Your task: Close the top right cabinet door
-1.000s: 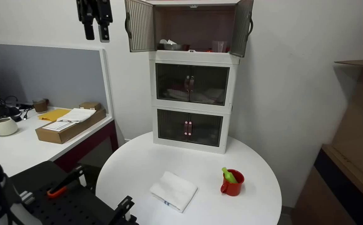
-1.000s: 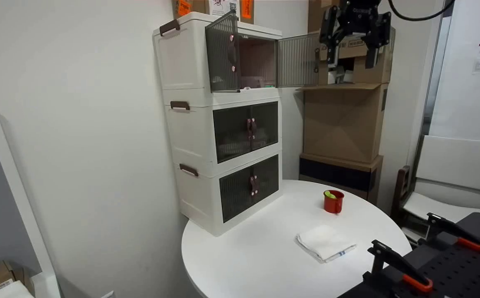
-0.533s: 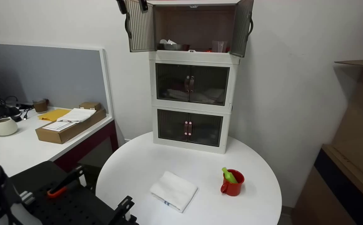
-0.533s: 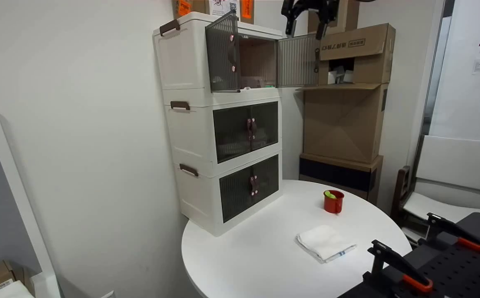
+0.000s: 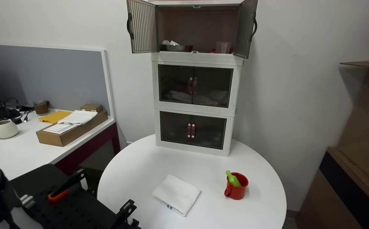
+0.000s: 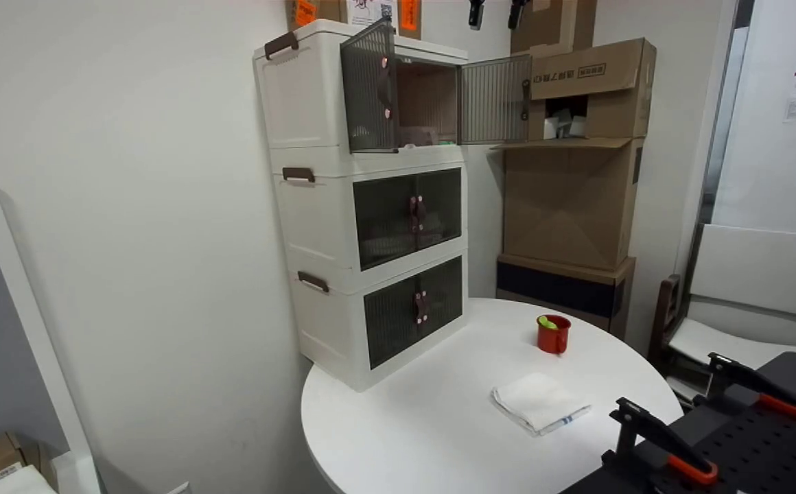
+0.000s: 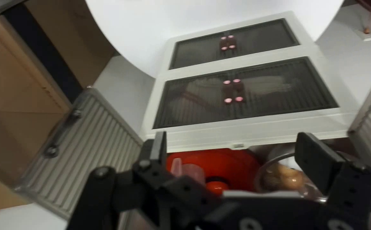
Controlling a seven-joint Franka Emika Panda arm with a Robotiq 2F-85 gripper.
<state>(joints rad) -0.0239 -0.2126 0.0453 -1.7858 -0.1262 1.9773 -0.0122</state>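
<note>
- Nearest is the hand [image 7: 233,140], low in the middle of the wrist frame, its fingers [image 7: 316,163] spread wide with nothing gripped. In an exterior view only its fingertips [image 6: 476,15] show, at the top edge right of the middle, apart from the door.
- Next comes the right door [image 7: 92,147], standing wide open left of the hand in the wrist frame, which looks upside down, with the table [image 7: 160,19] at its top. There the door's long axis slants from upper right to lower left; in both exterior views it stands upright, near the top, right of the middle.
- The handle [image 5: 255,25] runs along the door's free edge, on the outer side. The hand seems to be on the inner side, so the coming move probably turns on rounding that free edge, leftward in the wrist frame, then pressing the outer face toward the cabinet [image 5: 197,57].
- On the hand's other flank, at the right edge of the wrist frame, the left door [image 5: 143,27] also stands open; best left alone.
- Farthest, boxes [image 6: 569,206] lie beyond the door, right of the middle in an exterior view; they look well apart from it, so the hand should have room.
</note>
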